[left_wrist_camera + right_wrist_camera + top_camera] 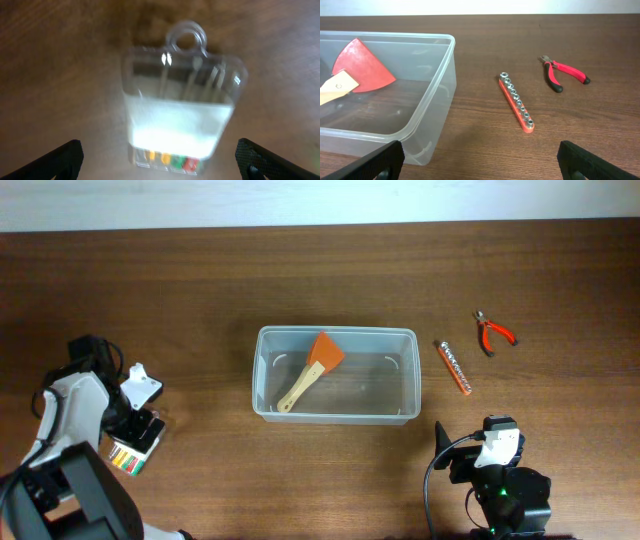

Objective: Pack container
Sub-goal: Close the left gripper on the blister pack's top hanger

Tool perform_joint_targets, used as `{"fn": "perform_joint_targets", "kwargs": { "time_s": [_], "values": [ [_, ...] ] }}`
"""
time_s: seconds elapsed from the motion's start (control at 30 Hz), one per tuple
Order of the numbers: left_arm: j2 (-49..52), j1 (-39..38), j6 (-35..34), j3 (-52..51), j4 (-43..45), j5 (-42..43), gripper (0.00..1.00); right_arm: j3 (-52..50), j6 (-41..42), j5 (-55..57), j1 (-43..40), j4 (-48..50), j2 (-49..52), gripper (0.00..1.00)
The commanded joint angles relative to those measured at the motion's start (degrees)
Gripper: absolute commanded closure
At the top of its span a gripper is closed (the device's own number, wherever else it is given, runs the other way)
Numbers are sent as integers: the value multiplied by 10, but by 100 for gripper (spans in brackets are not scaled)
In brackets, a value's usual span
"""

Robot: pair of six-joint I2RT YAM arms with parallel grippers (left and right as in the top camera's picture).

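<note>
Overhead view: the container sits at the centre of the table with an orange spatula lying slantwise inside. A socket rail lies just off its 3 o'clock side, and red pliers lie further out toward 2 o'clock.
Left fingers: spread wide and holding nothing, they straddle a clear bit case well apart from the container, at its 8 o'clock.
Right fingers: also apart and empty, raised at the container's 5 o'clock, facing the rail.
Grasp risk: the case looks slick and lies flat, so a pinch on its rounded edges could squirt it out sideways. This view is blurred, and I cannot tell my height above it.
Carry risk: a weak hold could drop the case on the table short of the rim.
Release risk: if the case lands on the spatula handle, it may end up propped and tilted.
Right-side risk: the rail lies close to the wall, so reaching for it could nudge the container.
</note>
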Motion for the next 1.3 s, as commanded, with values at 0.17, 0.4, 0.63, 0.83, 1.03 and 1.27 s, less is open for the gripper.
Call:
{"fn": "perform_joint_targets", "kwargs": {
  "time_s": [0.17, 0.4, 0.63, 0.83, 1.03, 1.27],
  "values": [
    [57, 3, 16, -4, 35, 4, 1, -3, 0, 11, 3, -2, -4, 1],
    [81, 3, 16, -11, 40, 25, 1, -3, 0, 38, 3, -2, -4, 1],
    [82, 3, 7, -33, 41, 34, 5, -3, 0, 38, 3, -2, -4, 1],
    [82, 3, -14, -37, 41, 50, 9, -3, 0, 38, 3, -2, -4, 1],
    [82, 3, -21, -37, 41, 68, 17, -3, 0, 38, 3, -2, -4, 2],
    [82, 3, -21, -37, 42, 97, 25, -3, 0, 38, 3, -2, -4, 1]
  ]
}}
